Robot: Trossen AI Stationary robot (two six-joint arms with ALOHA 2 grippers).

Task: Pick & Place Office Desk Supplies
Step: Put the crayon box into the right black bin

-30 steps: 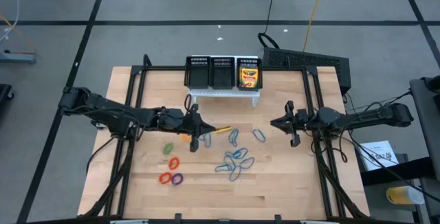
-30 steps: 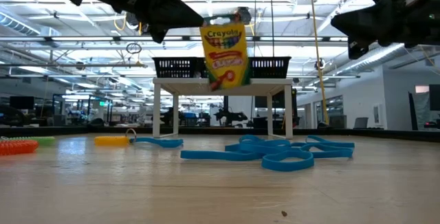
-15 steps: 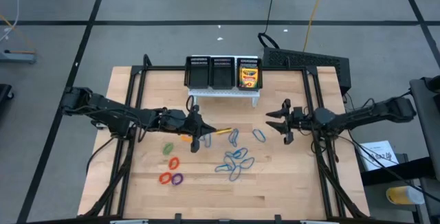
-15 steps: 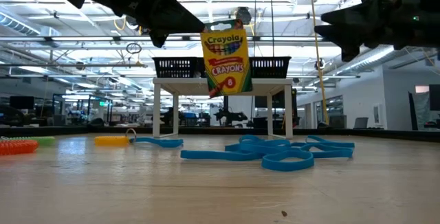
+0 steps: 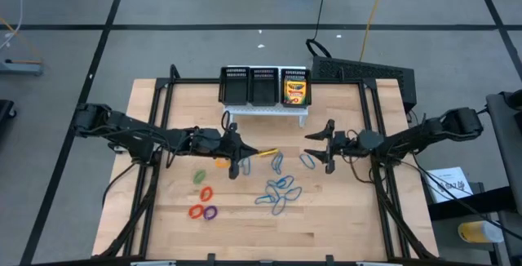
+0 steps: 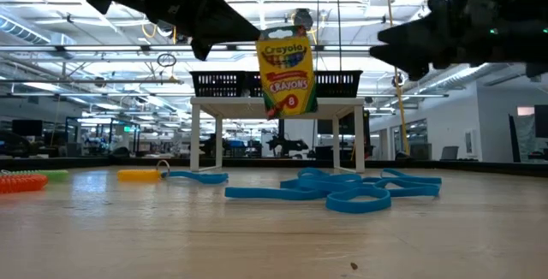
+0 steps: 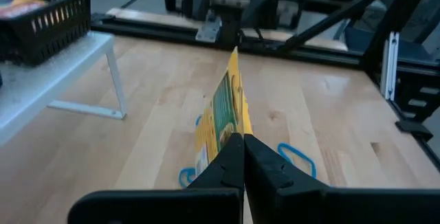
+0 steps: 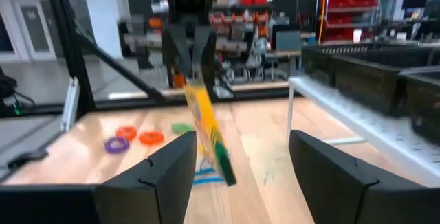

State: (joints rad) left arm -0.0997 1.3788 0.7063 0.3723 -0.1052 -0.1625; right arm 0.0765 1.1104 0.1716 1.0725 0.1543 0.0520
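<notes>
**Crayon box held aloft between two grippers**

The crayon box (image 6: pixel 288 70) hangs above the table, pinched edge-on in the clenched left gripper (image 5: pixel 237 153), its free end pointing toward the right gripper (image 5: pixel 319 145). That one is spread wide with nothing in it, near the box but apart from it. Blue loops (image 5: pixel 280 188) lie on the table (image 5: pixel 342 225) below and between both grippers. The organiser (image 5: pixel 263 86) behind them holds another crayon box.

black mesh organiser (image 5: pixel 249 86) on white stand (image 5: pixel 269 112); wooden table (image 5: pixel 326 225)
</notes>
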